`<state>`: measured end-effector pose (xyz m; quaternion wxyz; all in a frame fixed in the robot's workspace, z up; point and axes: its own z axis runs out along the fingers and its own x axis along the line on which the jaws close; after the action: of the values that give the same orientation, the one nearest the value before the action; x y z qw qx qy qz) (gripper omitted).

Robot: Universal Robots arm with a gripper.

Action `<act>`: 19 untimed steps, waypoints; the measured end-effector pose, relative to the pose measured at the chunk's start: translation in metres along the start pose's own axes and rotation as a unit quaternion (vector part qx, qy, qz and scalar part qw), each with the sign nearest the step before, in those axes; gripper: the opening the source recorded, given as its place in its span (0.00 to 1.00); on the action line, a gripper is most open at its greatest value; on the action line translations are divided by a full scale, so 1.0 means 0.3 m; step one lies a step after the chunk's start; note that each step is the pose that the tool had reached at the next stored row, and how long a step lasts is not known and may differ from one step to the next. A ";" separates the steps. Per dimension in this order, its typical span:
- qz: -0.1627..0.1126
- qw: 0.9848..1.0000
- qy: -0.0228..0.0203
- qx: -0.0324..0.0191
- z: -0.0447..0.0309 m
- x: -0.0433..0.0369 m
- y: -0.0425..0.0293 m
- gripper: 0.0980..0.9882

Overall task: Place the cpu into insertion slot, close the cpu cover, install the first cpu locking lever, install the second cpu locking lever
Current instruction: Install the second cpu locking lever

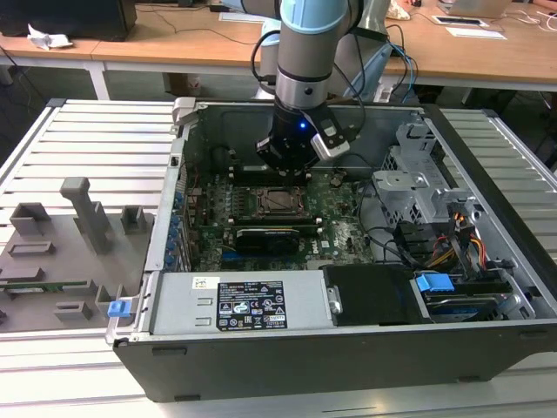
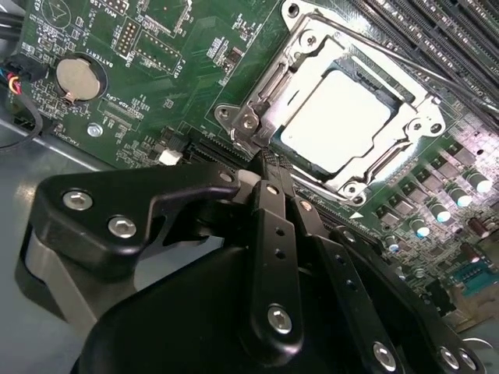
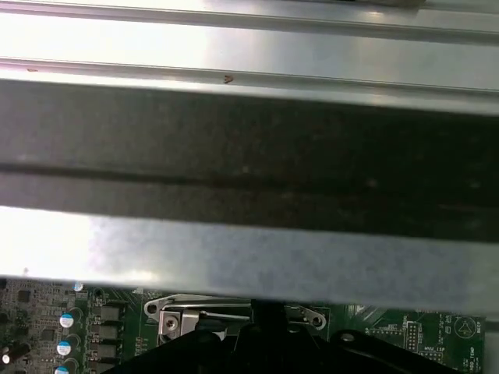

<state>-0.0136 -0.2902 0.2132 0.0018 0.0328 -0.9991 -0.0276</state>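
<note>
The cpu (image 2: 335, 121), silver top up, lies in the insertion slot (image 2: 243, 118) on the green motherboard. The cpu cover (image 2: 419, 100) lies flat around it as a silver frame. A thin metal lever rod (image 2: 390, 62) runs along one side of the socket. My gripper (image 2: 265, 161) is shut, its black fingers (image 2: 274, 234) pressed together, and its tip is just beside a corner of the slot. In the exterior view the gripper (image 1: 287, 177) hangs low inside the computer case, right over the slot (image 1: 283, 200). The first wrist view shows the slot's edge (image 3: 204, 315) under the gripper (image 3: 261, 315).
The open computer case (image 1: 261, 357) encloses the work. A long black card (image 1: 265, 235) lies beside the socket, with memory slots (image 2: 437, 31) on its other side. A drive cage (image 1: 418, 174) and cables (image 1: 435, 248) are at the exterior view's right. A coin battery (image 2: 78, 78) sits on the board.
</note>
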 end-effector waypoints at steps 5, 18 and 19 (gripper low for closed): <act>0.000 1.000 0.000 0.000 -0.001 0.001 -0.014 0.01; 0.000 1.000 0.000 0.000 -0.095 0.002 -0.028 0.01; 0.000 1.000 0.000 0.000 -0.096 0.003 -0.039 0.01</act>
<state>-0.0136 -0.3035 0.2413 0.0018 0.0328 -0.9991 -0.0277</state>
